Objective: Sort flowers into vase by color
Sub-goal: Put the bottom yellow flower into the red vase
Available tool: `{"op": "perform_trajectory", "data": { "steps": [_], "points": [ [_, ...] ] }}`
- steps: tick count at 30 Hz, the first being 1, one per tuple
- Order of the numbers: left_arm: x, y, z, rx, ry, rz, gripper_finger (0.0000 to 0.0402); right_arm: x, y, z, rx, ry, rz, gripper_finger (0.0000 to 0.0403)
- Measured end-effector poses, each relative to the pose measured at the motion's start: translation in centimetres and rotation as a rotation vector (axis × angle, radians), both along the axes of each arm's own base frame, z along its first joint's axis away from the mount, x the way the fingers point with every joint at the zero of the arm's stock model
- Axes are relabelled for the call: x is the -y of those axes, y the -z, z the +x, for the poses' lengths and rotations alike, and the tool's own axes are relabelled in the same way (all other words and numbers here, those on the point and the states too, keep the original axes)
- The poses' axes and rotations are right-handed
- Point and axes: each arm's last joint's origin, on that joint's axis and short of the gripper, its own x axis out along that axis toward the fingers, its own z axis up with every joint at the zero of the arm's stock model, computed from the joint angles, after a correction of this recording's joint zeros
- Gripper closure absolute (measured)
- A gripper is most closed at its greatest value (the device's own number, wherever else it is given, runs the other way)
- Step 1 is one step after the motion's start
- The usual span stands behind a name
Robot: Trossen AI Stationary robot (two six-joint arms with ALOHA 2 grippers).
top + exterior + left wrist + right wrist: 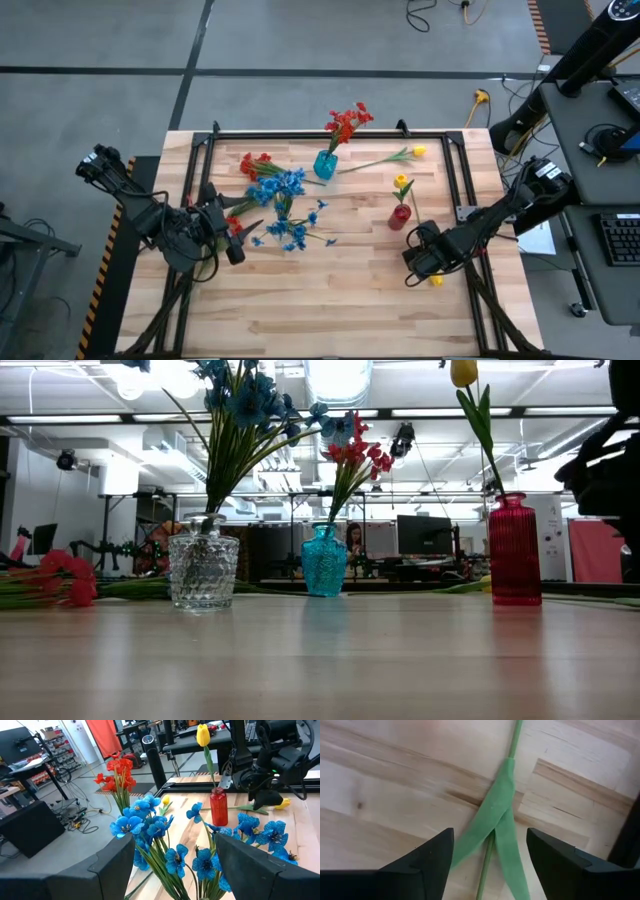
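Flowers lie and stand across the wooden table [330, 300], seen from above: the biggest bunch, the blue flowers [285, 190], fills a clear glass vase [203, 571] left of the table's middle, at about nine o'clock, with a few blue flowers [295, 235] leaning out over the boards just below it. The red flowers [347, 123] stand in a teal vase [325, 164] at about twelve o'clock, and a few more red stems [254, 163] lie flat at about ten o'clock. A single yellow flower [402, 184] stands in a red vase [400, 217] toward three o'clock; another yellow flower [418, 151] lies on the boards at about one o'clock, its stalk pointing toward the teal vase. The left gripper [232, 240] sits at about eight o'clock, just beside the blue bunch, its jaws wide apart and empty. The right gripper [412, 262] is low over the table at about four o'clock, its jaws apart on either side of a green stalk and leaves [495, 820] lying on the wood, not clamped on them; that stem's yellow head [436, 281] shows just below the gripper.
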Motion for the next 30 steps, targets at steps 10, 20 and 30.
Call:
{"op": "perform_trajectory", "data": {
  "steps": [10,20,30],
  "points": [
    [0.0,0.0,0.0,0.0,0.0,0.0,0.0141,0.0,1.1,0.1,0.053,-0.003,0.035,0.0216],
    [0.0,0.0,0.0,0.0,0.0,0.0,0.0141,-0.1,1.1,0.1,0.052,-0.028,0.036,0.031],
    [0.0,0.0,0.0,0.0,0.0,0.0,0.0141,0.0,1.2,0.0,0.049,-0.055,0.032,0.0383]
  ]
}}
